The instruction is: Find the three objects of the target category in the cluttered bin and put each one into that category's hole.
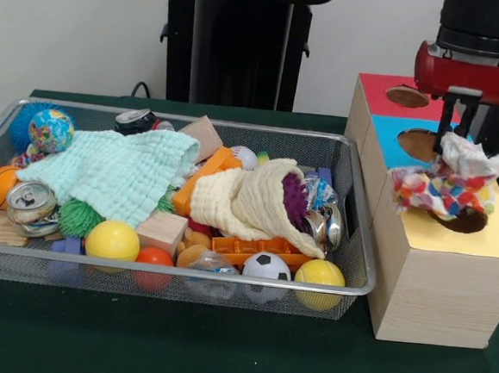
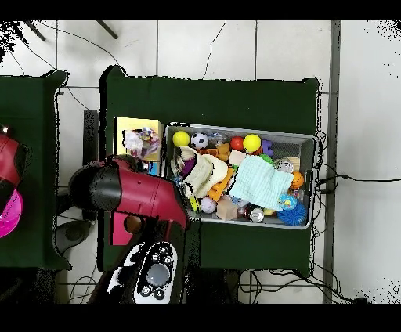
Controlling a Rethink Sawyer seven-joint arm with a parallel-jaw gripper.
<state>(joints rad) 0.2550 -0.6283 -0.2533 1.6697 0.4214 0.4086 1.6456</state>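
Note:
The cluttered bin [image 1: 139, 269], a wide silver wire-mesh tray, fills the left and middle of the front view; it also shows in the overhead view [image 2: 307, 138]. To its right stands a row of three wooden boxes with red [image 1: 377, 86], blue [image 1: 389, 144] and yellow [image 1: 498, 237] tops, each with a hole. My gripper [image 1: 452, 144] is shut on a crumpled cloth with multicoloured patches [image 1: 444, 186]. The cloth hangs just above the yellow box's hole [image 1: 464, 223] and hides part of it. In the overhead view the cloth [image 2: 140, 143] lies over the yellow box [image 2: 125, 129].
The bin holds a mint cloth [image 1: 121, 172], a cream cloth [image 1: 240, 199], yellow balls [image 1: 112, 240], a small football [image 1: 267, 266], a globe ball [image 1: 51, 129], a crushed can [image 1: 30, 202], wooden blocks [image 1: 161, 230] and orange plastic pieces. The black pedestal [image 1: 235, 43] stands behind the bin.

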